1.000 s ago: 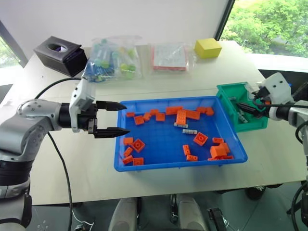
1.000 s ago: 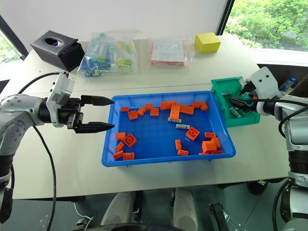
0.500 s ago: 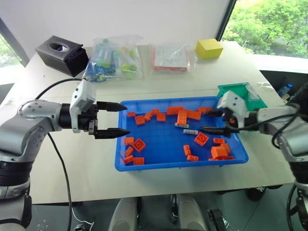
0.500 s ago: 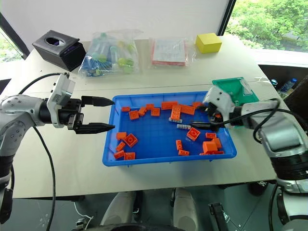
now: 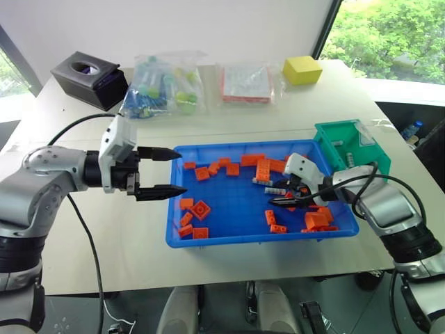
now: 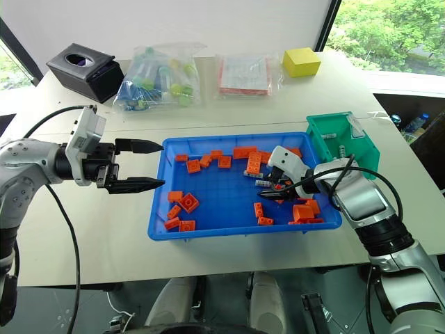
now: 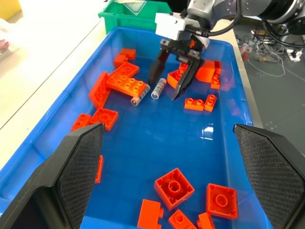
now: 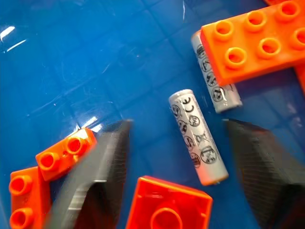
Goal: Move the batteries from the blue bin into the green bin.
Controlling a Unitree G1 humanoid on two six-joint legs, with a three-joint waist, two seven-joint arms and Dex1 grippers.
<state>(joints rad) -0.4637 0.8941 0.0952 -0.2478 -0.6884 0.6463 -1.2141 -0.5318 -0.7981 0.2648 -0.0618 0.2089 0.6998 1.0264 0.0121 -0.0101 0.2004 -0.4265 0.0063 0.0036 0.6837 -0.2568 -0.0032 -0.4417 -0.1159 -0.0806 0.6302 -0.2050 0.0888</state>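
The blue bin lies mid-table, strewn with orange bricks. Two grey batteries lie in it: one bare, the other partly under a brick; both batteries show from the left wrist. My right gripper is low in the bin, open, its fingers either side of the bare battery without touching it. Just right of the blue bin stands the green bin, with small grey sticks inside. My left gripper hangs open at the blue bin's left rim, holding nothing.
At the back of the table are a yellow block, a clear packet of red and white sheets, a plastic bag of coloured items and a black tissue box.
My right gripper has left the green bin, swung left and down into the blue bin, and narrowed its fingers around a battery. The left gripper has stayed put.
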